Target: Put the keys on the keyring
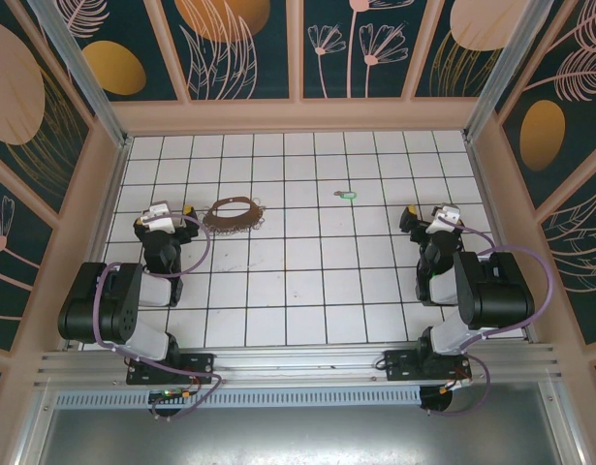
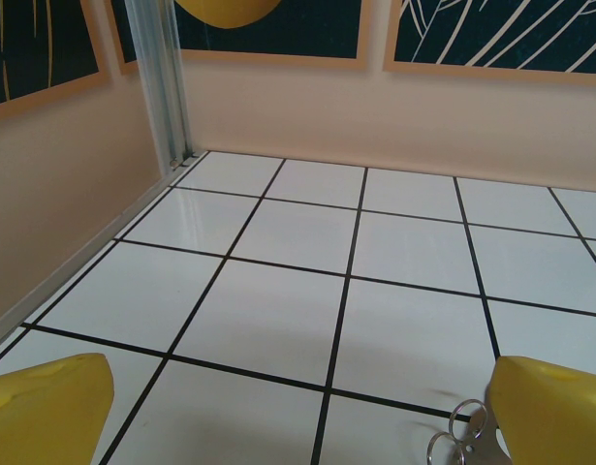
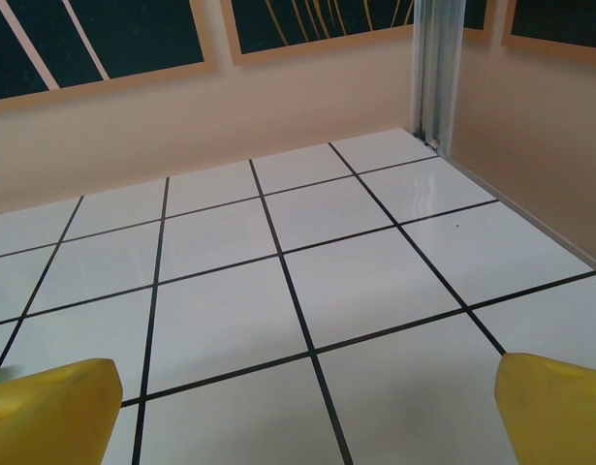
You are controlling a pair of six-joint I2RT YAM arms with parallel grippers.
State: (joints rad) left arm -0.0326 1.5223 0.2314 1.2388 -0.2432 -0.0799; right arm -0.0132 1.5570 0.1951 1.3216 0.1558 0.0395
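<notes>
We saw the left end effector (image 1: 165, 215) and the right end effector (image 1: 433, 215) low over the tiled table (image 1: 298, 291), both with fingers spread wide, holding nothing. The keyring (image 1: 232, 212) lay flat just beside the left one, on its right. Farther back, the little green key (image 1: 347, 195) sat mid-table, well apart from the ring.

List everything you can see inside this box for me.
key: one, pale green with silvery end, far centre-right of the floor.
keyring: one, brown loop with silvery chain bits, far left, beside the left arm's jaws.
tiled floor: one, white with black lines.
wall panels: several, dark with peach and gold plant patterns, all around.
left arm: one, black, near left; yellow-tipped jaws open.
right arm: one, black, near right; yellow-tipped jaws open.
</notes>
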